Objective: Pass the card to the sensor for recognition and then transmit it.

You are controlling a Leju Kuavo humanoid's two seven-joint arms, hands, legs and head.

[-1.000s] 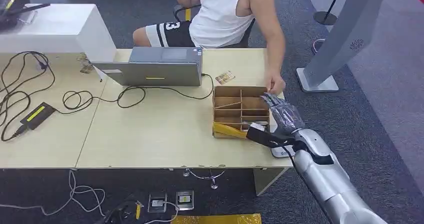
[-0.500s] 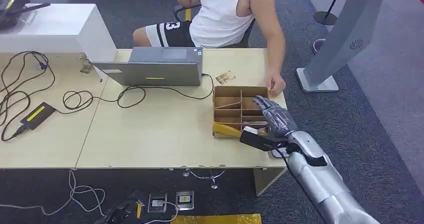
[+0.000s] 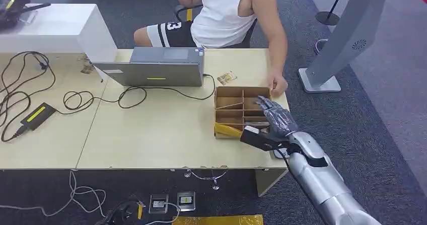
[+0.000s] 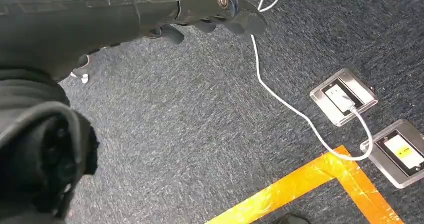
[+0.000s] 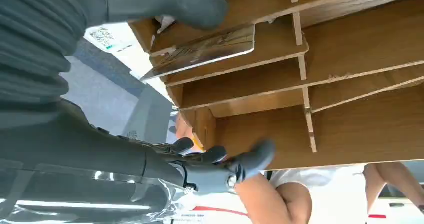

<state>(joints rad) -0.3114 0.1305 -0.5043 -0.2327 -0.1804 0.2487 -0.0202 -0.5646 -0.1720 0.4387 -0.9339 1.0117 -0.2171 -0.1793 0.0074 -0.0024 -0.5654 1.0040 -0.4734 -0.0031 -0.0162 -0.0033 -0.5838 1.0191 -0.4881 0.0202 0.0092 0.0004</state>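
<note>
A cardboard divider box stands at the table's right end. My right hand hovers over its near right corner, dark fingers spread toward the compartments and thumb pointing left. In the right wrist view a brownish card lies slanted in one compartment of the box. The thumb is just beside the card and the fingers are apart on the other side, gripping nothing. A white flat device with a printed code lies at the table edge under my wrist. My left hand hangs over the carpet, holding nothing.
A person sits behind the table with one hand resting at the box's far right corner. A second card lies behind the box. A laptop, cables and a power brick lie to the left. A grey stand rises on the right.
My right hand has shifted left and slightly nearer, further over the box's near right corner. The person's hand has barely moved.
</note>
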